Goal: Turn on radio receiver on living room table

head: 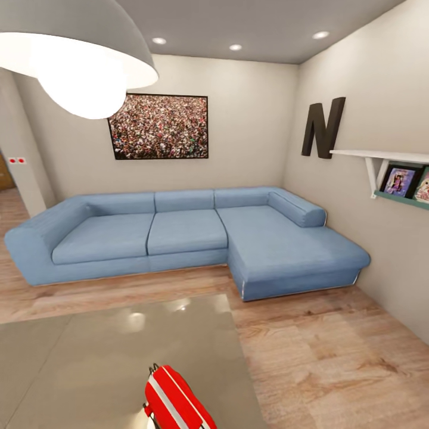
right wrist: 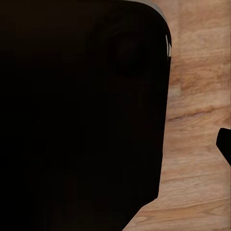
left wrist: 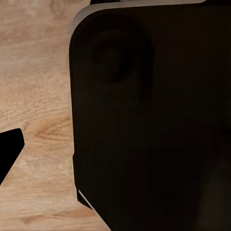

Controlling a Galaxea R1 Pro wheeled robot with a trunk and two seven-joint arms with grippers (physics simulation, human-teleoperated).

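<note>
— One radio (head: 173, 399) is lying on the grey desk (head: 89, 357), at its near edge, facing the blue sofa (head: 179, 238).
— And the pincers?
— Dark shapes are blocking both wrist views; can't tell.

A glossy grey desk (head: 89, 351) is seen on the wood floor (head: 333, 357); a red radio receiver (head: 176, 402) lies on it.

One radio receiver (head: 174, 400), one sofa (head: 185, 238), three ceiling lights (head: 236, 47).
</note>
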